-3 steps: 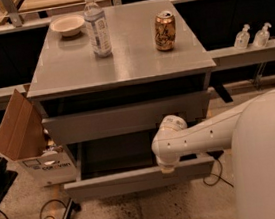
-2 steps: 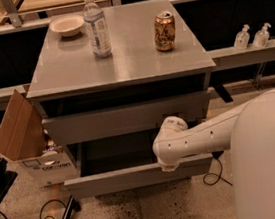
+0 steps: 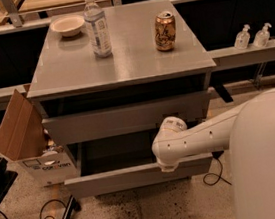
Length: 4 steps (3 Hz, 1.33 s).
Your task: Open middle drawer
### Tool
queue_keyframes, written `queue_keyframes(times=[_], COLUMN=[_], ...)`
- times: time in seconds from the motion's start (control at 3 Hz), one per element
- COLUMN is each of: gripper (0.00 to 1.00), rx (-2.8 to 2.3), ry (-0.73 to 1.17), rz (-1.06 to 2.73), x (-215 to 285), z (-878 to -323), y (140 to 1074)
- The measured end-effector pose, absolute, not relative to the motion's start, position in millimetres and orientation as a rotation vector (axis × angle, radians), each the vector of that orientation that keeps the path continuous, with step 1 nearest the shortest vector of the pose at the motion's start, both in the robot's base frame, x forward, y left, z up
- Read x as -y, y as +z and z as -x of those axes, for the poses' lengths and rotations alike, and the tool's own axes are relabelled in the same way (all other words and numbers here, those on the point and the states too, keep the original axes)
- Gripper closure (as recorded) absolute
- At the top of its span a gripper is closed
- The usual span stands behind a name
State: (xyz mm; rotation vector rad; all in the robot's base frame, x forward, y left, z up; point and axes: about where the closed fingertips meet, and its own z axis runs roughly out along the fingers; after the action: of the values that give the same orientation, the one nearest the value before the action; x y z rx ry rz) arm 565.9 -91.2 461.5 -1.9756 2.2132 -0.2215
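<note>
Camera view | middle drawer [image 3: 136, 176] open below desk's [image 3: 135, 56] front edge | gripper [image 3: 168, 167] at its front rim | grip: cannot tell

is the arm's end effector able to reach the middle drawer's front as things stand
Probably yes: the end effector sits at the front panel of the middle drawer, right of centre, with nothing between them.
</note>
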Motion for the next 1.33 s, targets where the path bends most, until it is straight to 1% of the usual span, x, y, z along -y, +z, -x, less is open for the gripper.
queue_keyframes(times=[0.33, 0.67, 1.0, 1.33], gripper=[0.23, 0.37, 0.60, 0.84], rx=[-2.181, -2.158, -2.141, -2.113], ry=[-0.225, -0.378, -0.590, -0.743], rz=[1.982, 1.997, 1.963, 1.880], x=[87, 85, 83, 93], z=[-566, -567, -559, -569], y=[466, 503, 558, 592])
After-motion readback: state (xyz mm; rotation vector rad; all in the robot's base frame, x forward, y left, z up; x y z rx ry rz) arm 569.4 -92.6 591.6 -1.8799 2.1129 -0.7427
